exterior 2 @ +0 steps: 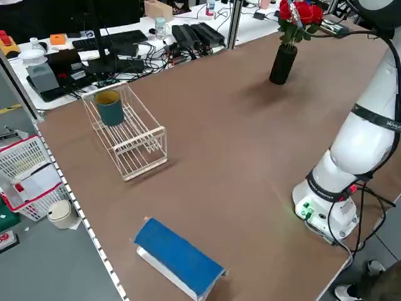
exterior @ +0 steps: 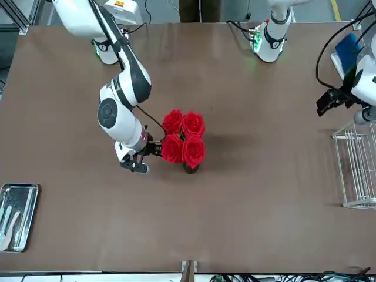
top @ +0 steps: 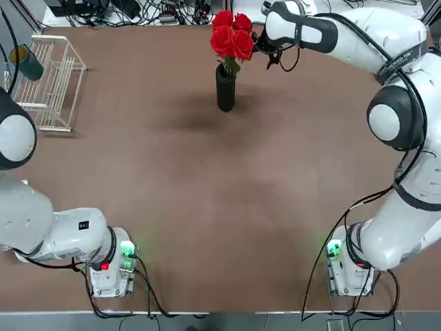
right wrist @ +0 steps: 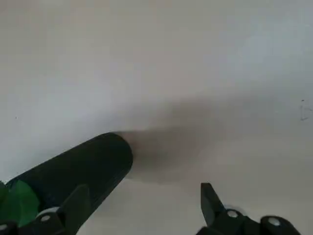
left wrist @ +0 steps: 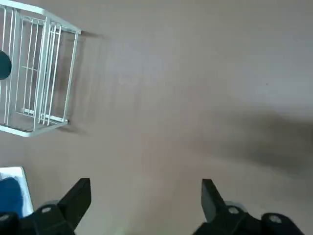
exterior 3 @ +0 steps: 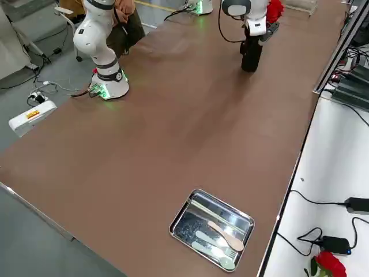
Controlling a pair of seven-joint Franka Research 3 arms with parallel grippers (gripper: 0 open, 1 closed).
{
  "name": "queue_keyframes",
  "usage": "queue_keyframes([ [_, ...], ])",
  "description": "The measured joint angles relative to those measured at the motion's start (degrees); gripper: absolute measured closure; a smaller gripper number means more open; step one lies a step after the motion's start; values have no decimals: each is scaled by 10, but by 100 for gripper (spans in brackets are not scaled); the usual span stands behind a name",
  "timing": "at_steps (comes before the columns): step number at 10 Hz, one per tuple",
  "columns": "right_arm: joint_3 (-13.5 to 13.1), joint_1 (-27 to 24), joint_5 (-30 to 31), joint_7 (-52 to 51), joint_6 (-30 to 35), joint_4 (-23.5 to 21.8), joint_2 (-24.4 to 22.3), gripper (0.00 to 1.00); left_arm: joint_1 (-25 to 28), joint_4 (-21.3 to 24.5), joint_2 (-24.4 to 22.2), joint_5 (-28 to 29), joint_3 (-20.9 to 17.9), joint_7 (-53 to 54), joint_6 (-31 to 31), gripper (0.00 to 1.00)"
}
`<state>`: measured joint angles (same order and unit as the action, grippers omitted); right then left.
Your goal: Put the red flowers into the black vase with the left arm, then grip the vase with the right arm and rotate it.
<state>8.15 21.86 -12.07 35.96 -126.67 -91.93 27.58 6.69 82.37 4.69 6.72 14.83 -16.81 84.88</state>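
Top view, flowers and vase: The red flowers (top: 233, 40) sit in the black vase (top: 225, 88), blooms above its mouth, near the table's (top: 172, 193) far edge. Your right end effector (top: 277, 58) is just beside them.
Front view, both arms: Your right end effector is close against the bouquet's side; your left end effector (exterior: 332, 103) is well apart, over by the white wire rack (exterior: 358, 164).
Left side view, vase: You see it standing tall and dark under the blooms. A teal cup (exterior 2: 109, 108) rests in the rack.
Right side view, tray: A metal tray of utensils (exterior 3: 212, 229) lies on the table, well apart from the vase.
Left wrist view, grasp: Your left end effector is spread open, with nothing between its fingers.
Right wrist view, grasp: Your right end effector is also open; the vase shows behind one finger, not visibly gripped.
Step in hand: The flower placing looks done, so your right arm's grip on the vase appears to come next.
Next move: Line up your right fingers on either side of the vase, below the leaves, close gently, then rotate. A sideways nudge could tip it.
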Motion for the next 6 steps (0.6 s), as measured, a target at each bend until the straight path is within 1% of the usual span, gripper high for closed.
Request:
queue_keyframes([
  [2,3,8,0,8,0,1,0,0,-13,1,0,-4,-16,10,-18,0],
  [4,5,9,0,9,0,1,0,0,-17,1,0,-41,-39,54,-32,0],
  [6,8,12,0,13,0,1,0,0,-17,1,0,-77,-44,108,-40,0],
])
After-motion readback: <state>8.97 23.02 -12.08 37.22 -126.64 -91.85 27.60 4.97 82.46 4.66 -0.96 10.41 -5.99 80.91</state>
